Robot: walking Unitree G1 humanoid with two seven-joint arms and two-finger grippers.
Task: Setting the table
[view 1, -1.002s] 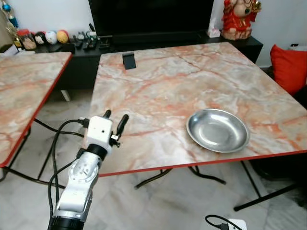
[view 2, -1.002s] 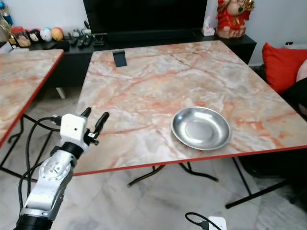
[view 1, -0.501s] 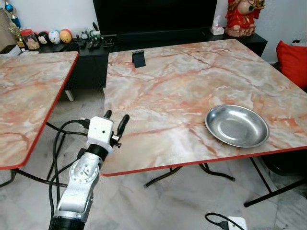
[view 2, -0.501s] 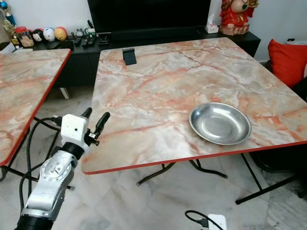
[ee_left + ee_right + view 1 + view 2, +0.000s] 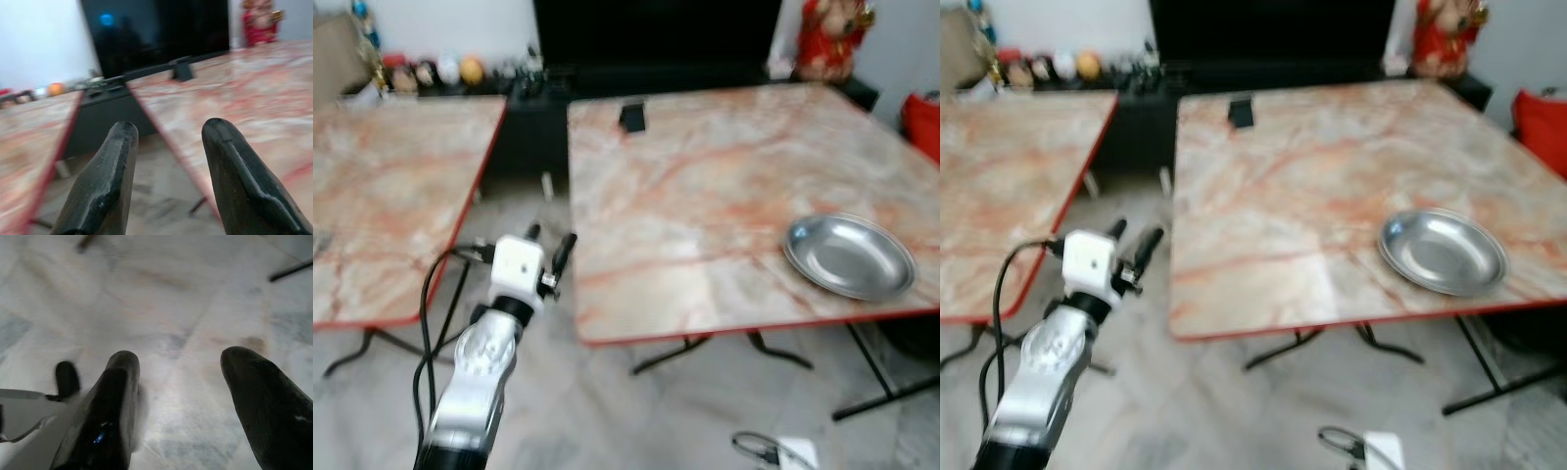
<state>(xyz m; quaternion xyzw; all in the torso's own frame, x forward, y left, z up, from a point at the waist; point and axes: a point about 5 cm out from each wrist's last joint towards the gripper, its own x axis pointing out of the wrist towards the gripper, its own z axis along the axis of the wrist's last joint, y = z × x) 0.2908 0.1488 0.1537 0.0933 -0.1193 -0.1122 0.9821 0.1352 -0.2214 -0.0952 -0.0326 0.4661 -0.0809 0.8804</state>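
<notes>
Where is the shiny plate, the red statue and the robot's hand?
shiny plate [image 5: 850, 258], left eye view, on the middle of its dish.
red statue [image 5: 829, 41], left eye view, on its body.
left gripper [image 5: 168, 147], left wrist view, midway between its open black fingertips.

Shiny metal plate [image 5: 850, 257]; glossy marble-look table [image 5: 705, 186]; matt black fingers [image 5: 105, 181].

A: Table [image 5: 705, 196], centre frame: marble pattern, cream with orange-pink veins, red edge. Second table [image 5: 391, 186], left: same.
B: Plate [image 5: 850, 257], right?
A: Plain silver. Stand [image 5: 632, 117] on the table's far edge: black.
B: Arm?
A: Left gripper [image 5: 548, 245], lower left: black fingers, white housing, silver arm. Floor [image 5: 636, 411]: pale grey marble. Figurine [image 5: 827, 39], upper right: red. Cushion [image 5: 925, 122], right edge: red.
</notes>
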